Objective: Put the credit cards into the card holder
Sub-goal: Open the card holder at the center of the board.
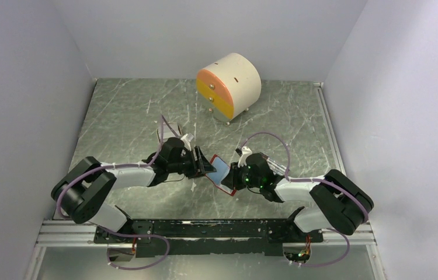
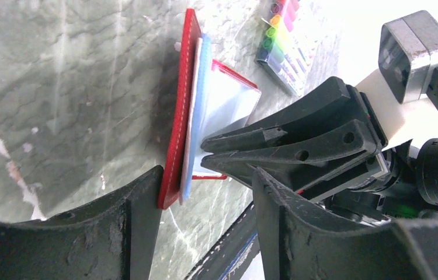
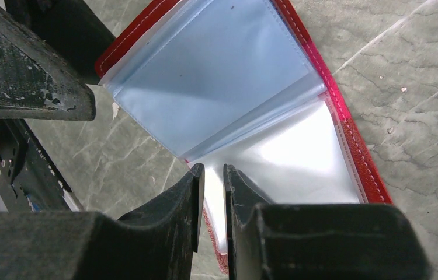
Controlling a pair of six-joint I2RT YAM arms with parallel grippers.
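Right wrist view: the right claw [image 3: 212,181] presses, narrowly open, on a clear pocket leaf of the open red wallet [image 3: 216,76] with its tips. The left claw [image 2: 208,181] stands wide astride the wallet's red cover, one finger touching it. Whether the pale blue pockets hold cards, I cannot tell.

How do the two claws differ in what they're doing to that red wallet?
The left gripper has its jaws wide apart; the right gripper has them nearly together. The right gripper presses its fingertips on the open card holder, while the left gripper grips nothing: the red cover only seems to lean against one of its fingers. Both are black two-finger claws meeting at the card holder.
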